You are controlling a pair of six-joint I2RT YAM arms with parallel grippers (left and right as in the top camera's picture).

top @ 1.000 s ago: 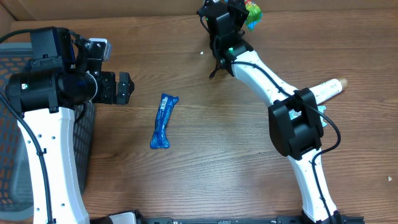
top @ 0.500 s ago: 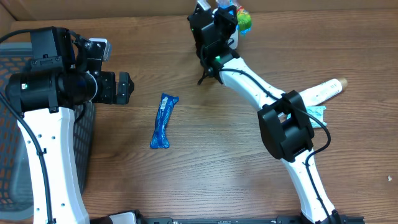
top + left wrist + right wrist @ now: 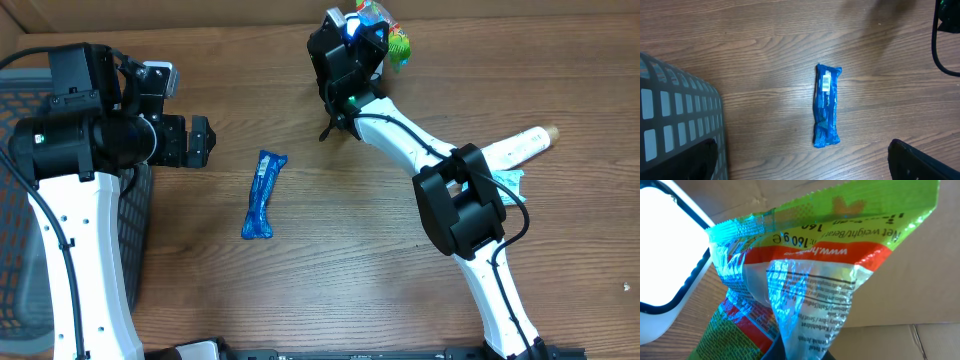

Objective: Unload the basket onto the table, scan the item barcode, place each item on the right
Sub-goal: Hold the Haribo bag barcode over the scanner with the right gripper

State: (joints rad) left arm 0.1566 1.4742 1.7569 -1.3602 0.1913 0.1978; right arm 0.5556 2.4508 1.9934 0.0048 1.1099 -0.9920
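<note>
1. Right tool: reached out to the far edge of the counter, closed narrow on a green bag, pinching the crinkled clear film at one end of it.
2. Green bag: held up off the counter at the tip of the right tool. In the right wrist view its printed side faces the camera, with an orange band and small text that reads upside down.
3. White device: black-rimmed and bright, just beside the bag on the left of the right wrist view. Whether the two touch cannot be told.
4. Left tool: jaws spread wide, gripping nothing, raised over the left part of the counter.
5. Blue packet: lies flat and lengthwise on the counter, near the left tool but apart from it, well away from the right tool. A white barcode label faces up near its far end.
6. Basket: grey mesh, at the left edge beside the left arm.
7. Tube: pale, lying on the right side.
</note>
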